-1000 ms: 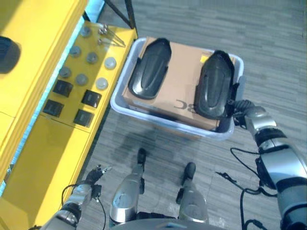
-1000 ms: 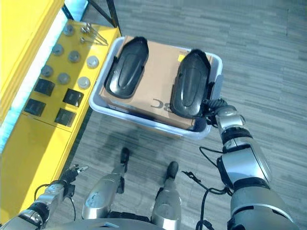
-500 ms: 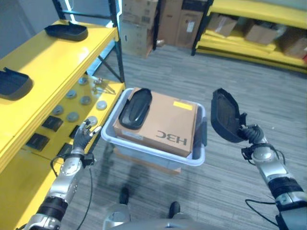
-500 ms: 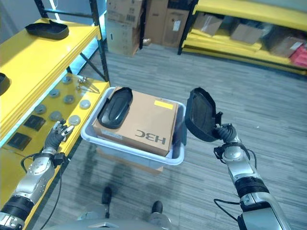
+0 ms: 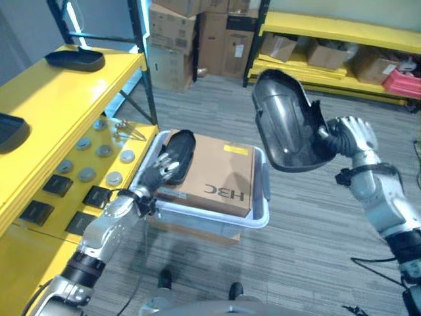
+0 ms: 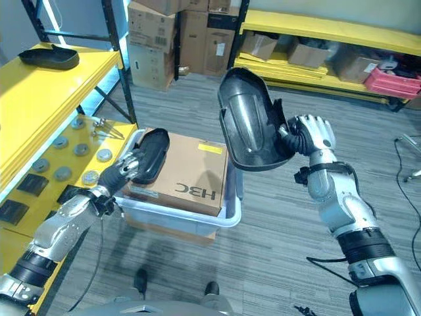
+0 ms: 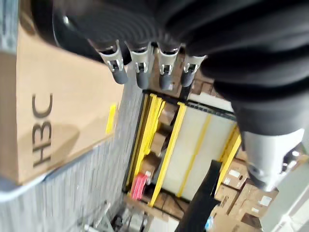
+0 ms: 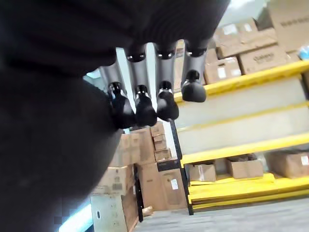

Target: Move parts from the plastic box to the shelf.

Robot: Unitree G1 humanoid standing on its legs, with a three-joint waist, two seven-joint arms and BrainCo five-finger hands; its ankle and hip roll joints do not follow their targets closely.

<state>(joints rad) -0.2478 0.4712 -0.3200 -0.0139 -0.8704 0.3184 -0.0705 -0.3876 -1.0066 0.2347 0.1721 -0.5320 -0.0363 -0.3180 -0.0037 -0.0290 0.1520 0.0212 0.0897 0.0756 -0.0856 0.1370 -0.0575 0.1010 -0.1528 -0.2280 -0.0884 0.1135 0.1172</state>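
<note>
The right hand (image 6: 314,135) is holding one dark moulded part (image 6: 248,122) up in the air, well above the plastic box (image 6: 227,209) and off to its right side, with the fingers curling round the part's edge. The left hand (image 6: 129,166) is reaching over the box's near rim with its fingers open in the air above a second dark part (image 6: 150,154), which is resting on top of the cardboard carton (image 6: 189,171) that is sitting inside the box; the fingers are not closing on it, as far as can be seen. On the top level of the yellow shelf (image 5: 46,105) two similar dark parts (image 5: 74,60) are already lying, so the job is looking partly done. Judging from this, the raised part is waiting to be carried across to the shelf, and the one on the carton is left to be lifted out afterwards.
</note>
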